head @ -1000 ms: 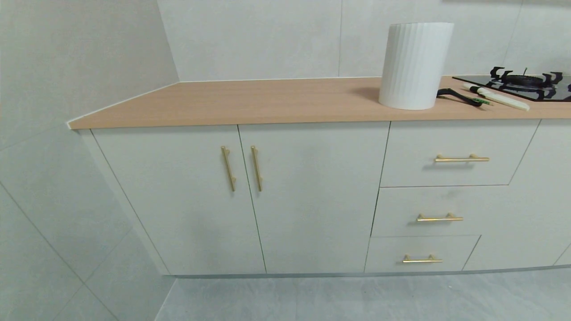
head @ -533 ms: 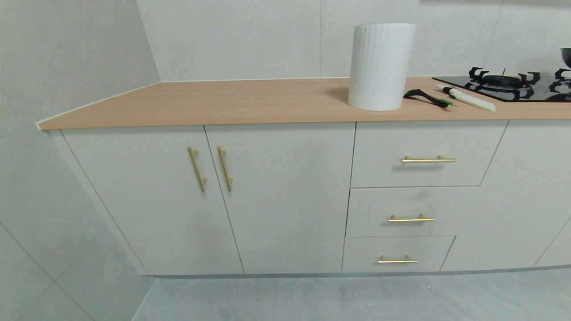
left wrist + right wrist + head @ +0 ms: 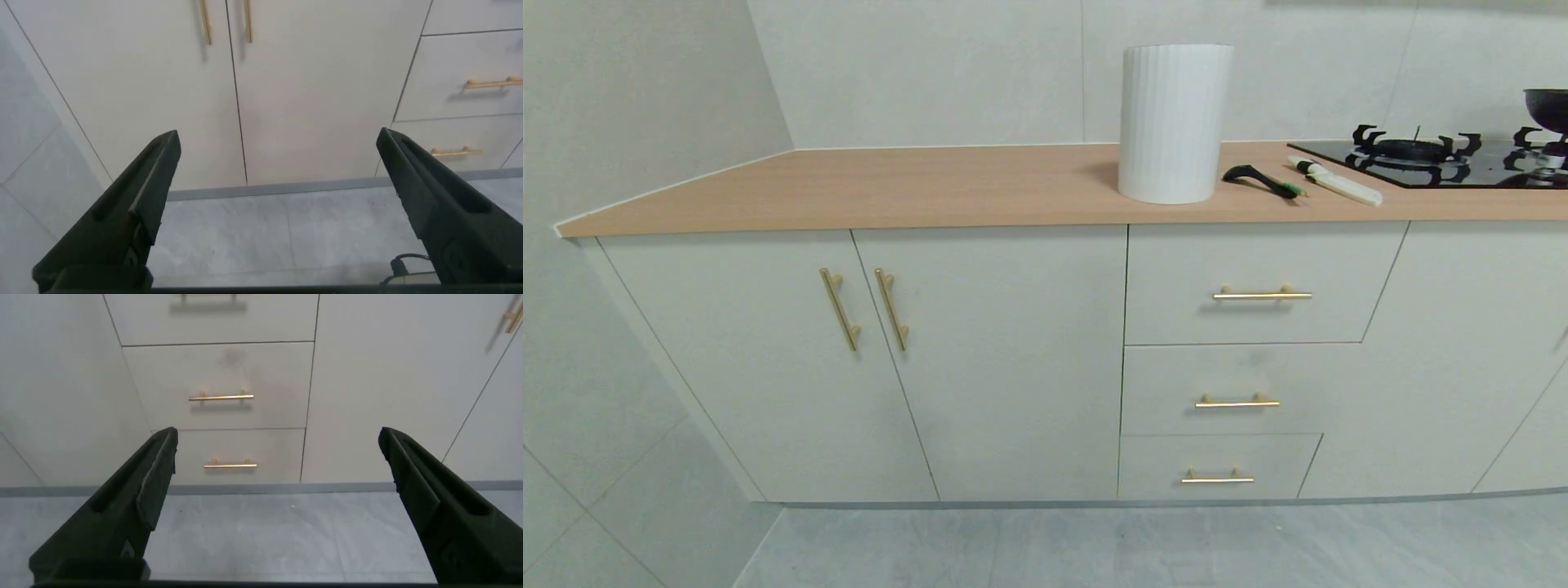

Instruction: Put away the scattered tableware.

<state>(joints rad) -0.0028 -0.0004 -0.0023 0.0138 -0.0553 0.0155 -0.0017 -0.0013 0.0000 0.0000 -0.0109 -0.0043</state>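
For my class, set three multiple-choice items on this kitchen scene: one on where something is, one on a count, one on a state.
1. The white ribbed container stands: A on the floor; B on the countertop; C in a drawer.
2. Count the drawers below it: A two; B three; C five.
3. The cabinet doors are: A both open; B one ajar; C both shut.
Key: B, its base rests on the wood; B, three gold handles, one above another; C, both lie flush.

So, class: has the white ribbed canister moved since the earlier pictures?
No. The canister stays just left of the black utensil, above the top drawer; the camera shifted.
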